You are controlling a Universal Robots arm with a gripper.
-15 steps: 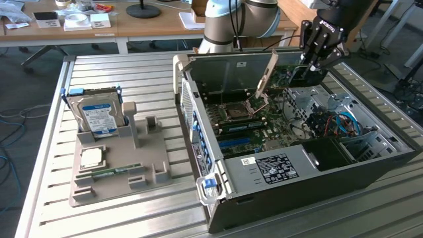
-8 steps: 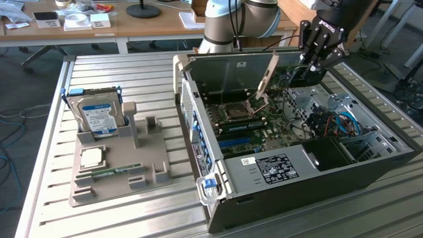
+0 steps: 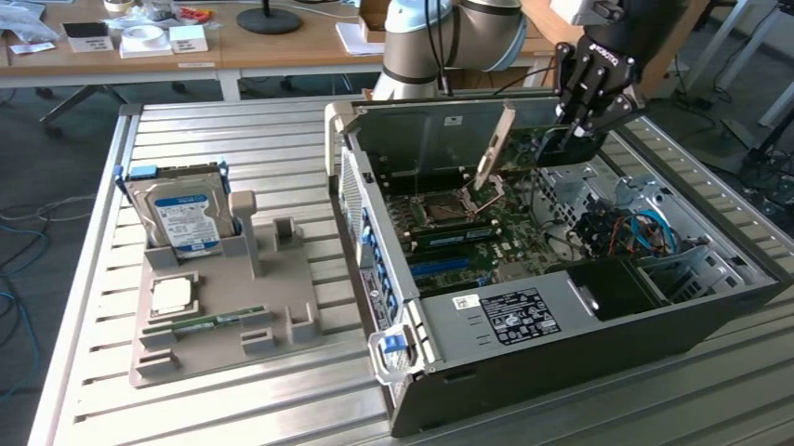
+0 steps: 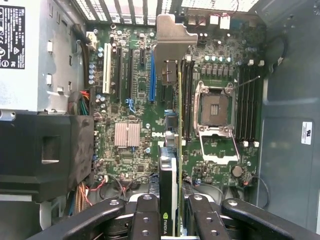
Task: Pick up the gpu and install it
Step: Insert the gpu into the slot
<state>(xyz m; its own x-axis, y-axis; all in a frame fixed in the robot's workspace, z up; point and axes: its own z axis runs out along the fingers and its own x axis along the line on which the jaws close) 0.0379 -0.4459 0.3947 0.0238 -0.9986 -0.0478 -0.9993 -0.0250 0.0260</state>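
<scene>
— Starting with the exterior view, what is contained in the open computer case (image 3: pixel 596 362)?
— A green motherboard (image 3: pixel 471 232) is seen on its floor, and a grey power supply (image 3: pixel 527 311) at the near end. The gpu (image 3: pixel 546 147) is held upright over the far end, clamped by the gripper (image 3: pixel 575 130); it is not seated in any slot.
— And the grey tray (image 3: pixel 236 344) on the slatted table (image 3: pixel 223 130)?
— A hard drive (image 3: pixel 184 216) is stood upright in it, a processor chip (image 3: pixel 171 295) is laid flat, and a memory stick (image 3: pixel 211 323) is laid nearer the front.
— What is shown in the wrist view?
— The gpu (image 4: pixel 170 165) is seen edge-on, gripped between the black fingers (image 4: pixel 145 220), its metal bracket (image 4: pixel 172 32) at the end away from them. Below it the motherboard (image 4: pixel 135 115) is spread out, with a blue slot (image 4: pixel 151 82) on one side and the bare processor socket (image 4: pixel 216 107) on the other.
</scene>
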